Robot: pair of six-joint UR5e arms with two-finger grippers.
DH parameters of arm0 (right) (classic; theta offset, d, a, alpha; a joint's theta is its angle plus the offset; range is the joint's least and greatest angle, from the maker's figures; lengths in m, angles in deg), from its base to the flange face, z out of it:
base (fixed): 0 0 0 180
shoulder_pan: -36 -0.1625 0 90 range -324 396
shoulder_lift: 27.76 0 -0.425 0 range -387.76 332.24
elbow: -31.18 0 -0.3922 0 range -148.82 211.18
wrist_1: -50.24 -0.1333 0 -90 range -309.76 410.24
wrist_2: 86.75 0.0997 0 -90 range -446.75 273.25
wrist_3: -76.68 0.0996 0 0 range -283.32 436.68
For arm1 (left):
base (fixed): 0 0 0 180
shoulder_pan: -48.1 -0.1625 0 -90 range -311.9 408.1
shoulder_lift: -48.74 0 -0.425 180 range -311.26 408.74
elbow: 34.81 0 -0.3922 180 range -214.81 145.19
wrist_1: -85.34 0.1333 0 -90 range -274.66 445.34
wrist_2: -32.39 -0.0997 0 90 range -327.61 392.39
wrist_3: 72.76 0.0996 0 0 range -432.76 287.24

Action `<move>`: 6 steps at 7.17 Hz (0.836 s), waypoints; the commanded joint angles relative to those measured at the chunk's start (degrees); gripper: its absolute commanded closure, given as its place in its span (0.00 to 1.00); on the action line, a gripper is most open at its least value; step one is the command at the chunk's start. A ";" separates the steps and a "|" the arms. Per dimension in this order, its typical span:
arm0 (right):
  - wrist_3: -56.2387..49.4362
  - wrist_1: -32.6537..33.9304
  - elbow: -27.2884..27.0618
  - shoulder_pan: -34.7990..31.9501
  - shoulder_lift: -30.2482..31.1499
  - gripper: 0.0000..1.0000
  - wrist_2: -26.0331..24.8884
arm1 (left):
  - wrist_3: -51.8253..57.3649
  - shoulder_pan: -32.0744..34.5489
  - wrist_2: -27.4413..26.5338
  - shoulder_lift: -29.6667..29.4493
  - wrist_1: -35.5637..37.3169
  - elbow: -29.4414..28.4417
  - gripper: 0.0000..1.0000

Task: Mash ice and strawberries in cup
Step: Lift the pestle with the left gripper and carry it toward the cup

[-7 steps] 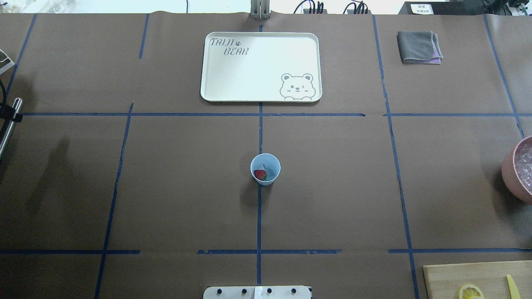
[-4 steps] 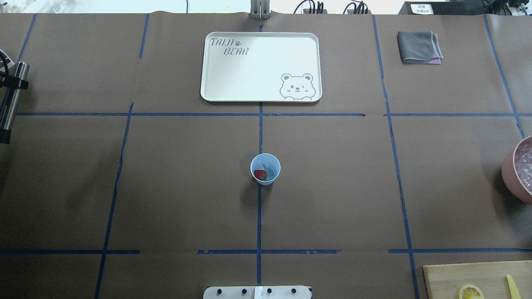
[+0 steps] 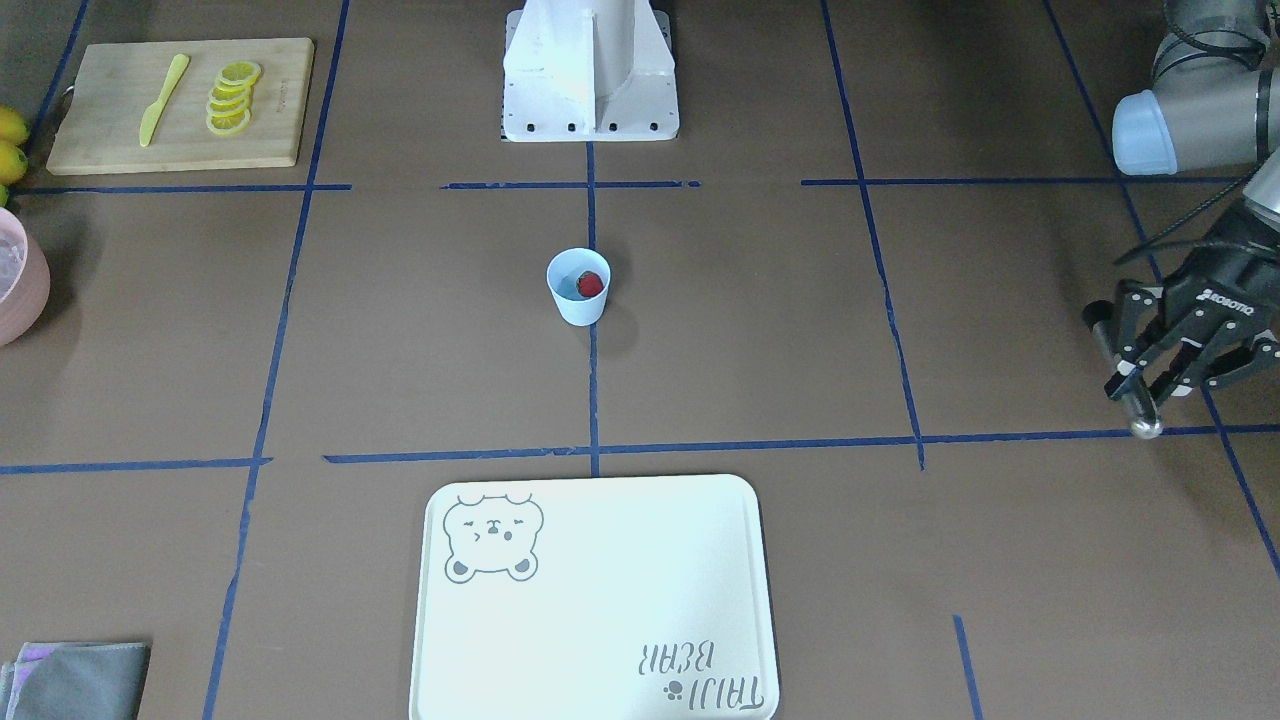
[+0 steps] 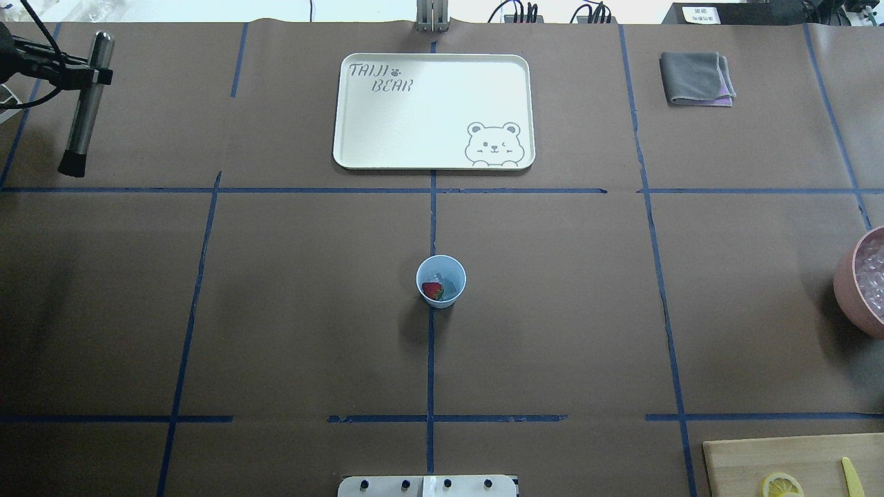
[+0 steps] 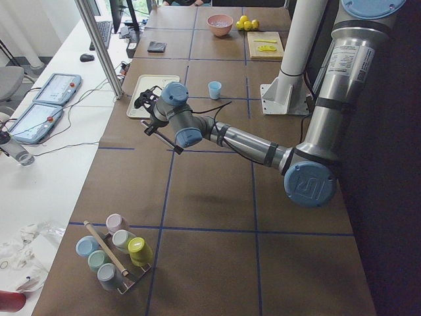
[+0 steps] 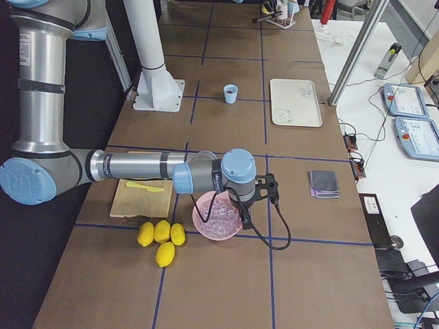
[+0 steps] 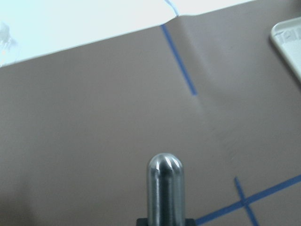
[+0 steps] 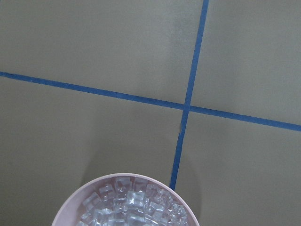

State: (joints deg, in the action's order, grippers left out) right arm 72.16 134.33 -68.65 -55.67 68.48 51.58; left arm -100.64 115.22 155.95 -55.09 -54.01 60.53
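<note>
The pale blue cup (image 4: 441,279) (image 3: 578,287) stands upright on the centre tape line. A red strawberry (image 4: 432,290) (image 3: 591,284) lies inside it beside pale ice (image 4: 450,283). My left gripper (image 4: 88,69) (image 3: 1125,360) hovers far off at the table's far-left corner, shut on a metal muddler rod (image 4: 83,110) (image 3: 1125,385). The rod's rounded tip (image 7: 165,188) fills the bottom of the left wrist view. My right gripper (image 6: 243,208) shows only in the exterior right view, over the pink bowl, and it is open.
A white bear tray (image 4: 434,110) lies beyond the cup. A grey cloth (image 4: 696,79) is at the far right. The pink bowl (image 4: 846,276) holds ice cubes. A cutting board (image 3: 180,105) carries lemon slices and a yellow knife. The robot base (image 3: 590,70) sits on the near side of the cup.
My left gripper has carried the rod away from the robot and slightly rightward, from the table's left edge to its far-left corner. The cup and its contents have not moved.
</note>
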 commanded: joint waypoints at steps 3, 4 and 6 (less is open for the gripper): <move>-0.05 0.03 -0.19 0.00 0.08 0.01 0.18 | -12.93 -10.02 -11.68 -2.42 -26.32 0.46 1.00; -0.05 0.03 -0.10 0.00 0.08 0.01 0.09 | -14.82 -16.25 -19.85 -2.69 -33.98 0.02 1.00; -0.05 -0.06 -0.19 -0.09 -0.01 0.01 0.09 | -14.93 -28.23 -33.59 -8.45 -45.89 -2.86 1.00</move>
State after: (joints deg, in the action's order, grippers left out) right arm 72.12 134.34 -68.78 -55.68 68.51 51.68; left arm -115.03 93.47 130.45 -59.73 -93.27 59.46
